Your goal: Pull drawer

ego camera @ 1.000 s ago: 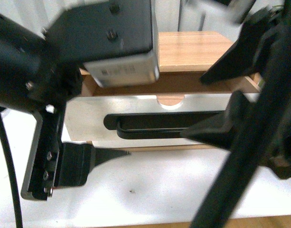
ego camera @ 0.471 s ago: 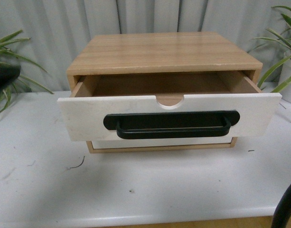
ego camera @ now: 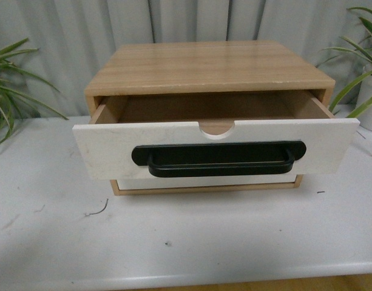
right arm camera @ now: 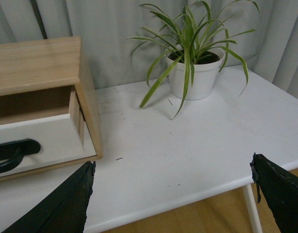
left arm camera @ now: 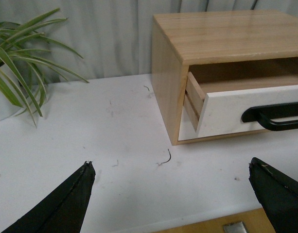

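The drawer (ego camera: pixel 113 148) has a white front, a long black bar handle (ego camera: pixel 219 159) and a half-round notch in its top edge. It stands pulled partway out of the wooden cabinet (ego camera: pixel 210 66). Neither arm shows in the front view. My left gripper (left arm camera: pixel 170 167) is open, off to the cabinet's left and back from the drawer (left arm camera: pixel 226 111), above the table near its front edge. My right gripper (right arm camera: pixel 172 165) is open too, on the cabinet's right side, with the drawer (right arm camera: pixel 42 138) and its handle (right arm camera: pixel 12 153) at that view's edge. Nothing lies between either pair of fingers.
The cabinet stands on a white table (ego camera: pixel 186 242). A plain white front (ego camera: pixel 204 180) sits below the drawer. Green plant leaves (ego camera: pixel 10 103) hang at the left; a potted plant in a white pot (right arm camera: pixel 195 73) stands at the right. Grey curtain behind.
Earlier both arms filled the front view in front of the drawer. They have since pulled back out of that view. The drawer has stayed pulled out as it was.
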You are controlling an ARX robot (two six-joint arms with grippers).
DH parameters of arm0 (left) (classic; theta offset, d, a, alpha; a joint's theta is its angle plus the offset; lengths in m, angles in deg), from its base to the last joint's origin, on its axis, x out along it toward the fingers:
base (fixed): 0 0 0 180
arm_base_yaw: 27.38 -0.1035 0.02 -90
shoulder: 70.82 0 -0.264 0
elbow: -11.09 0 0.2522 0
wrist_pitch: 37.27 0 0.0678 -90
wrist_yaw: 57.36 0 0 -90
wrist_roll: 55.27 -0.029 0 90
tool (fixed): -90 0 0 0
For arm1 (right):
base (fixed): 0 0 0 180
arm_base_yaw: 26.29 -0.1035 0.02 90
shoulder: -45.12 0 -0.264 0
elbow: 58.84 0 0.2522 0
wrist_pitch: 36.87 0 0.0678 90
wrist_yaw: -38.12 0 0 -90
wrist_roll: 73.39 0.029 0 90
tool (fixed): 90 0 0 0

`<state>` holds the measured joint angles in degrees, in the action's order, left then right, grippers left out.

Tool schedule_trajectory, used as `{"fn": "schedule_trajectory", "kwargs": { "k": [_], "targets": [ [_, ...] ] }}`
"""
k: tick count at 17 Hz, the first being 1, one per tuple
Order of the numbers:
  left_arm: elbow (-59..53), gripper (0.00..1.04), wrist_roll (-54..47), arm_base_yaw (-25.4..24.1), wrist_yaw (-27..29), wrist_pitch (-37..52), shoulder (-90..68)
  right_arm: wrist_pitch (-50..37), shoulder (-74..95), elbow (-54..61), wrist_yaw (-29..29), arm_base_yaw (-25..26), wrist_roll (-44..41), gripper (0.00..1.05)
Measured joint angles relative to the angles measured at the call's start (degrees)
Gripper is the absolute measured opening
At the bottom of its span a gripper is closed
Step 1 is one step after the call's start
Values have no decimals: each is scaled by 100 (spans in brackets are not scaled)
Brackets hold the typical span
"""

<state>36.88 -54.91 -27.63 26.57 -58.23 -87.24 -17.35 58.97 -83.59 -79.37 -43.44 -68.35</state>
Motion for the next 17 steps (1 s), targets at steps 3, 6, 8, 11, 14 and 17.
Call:
{"fn": "schedule_trajectory", "kwargs": {
  "k": [3, 6, 8, 11, 14, 17],
  "targets": [
    [-57, 96, 74, 7, 74, 278, 52, -186, -61, 44, 144, 44, 90, 96],
    [-540, 64, 50, 20, 608, 905, 697, -535, -833, 452, 1714, 778, -350, 64],
    [-726, 44, 48, 24, 608, 612, 1261, -494, -949, 588, 2546, 1473, -459, 44],
    [-813, 10, 48, 26, 612, 660, 1300, -527, -1038, 706, 2745, 1707, -468, 10],
    [-905, 2, 28, 26, 612, 669, 1379, -533, -1108, 800, 2750, 1716, -490, 2],
    [-1132, 2, 28, 28, 625, 640, 1582, -511, -1355, 1027, 2732, 1716, -492, 2]
  ]
}}
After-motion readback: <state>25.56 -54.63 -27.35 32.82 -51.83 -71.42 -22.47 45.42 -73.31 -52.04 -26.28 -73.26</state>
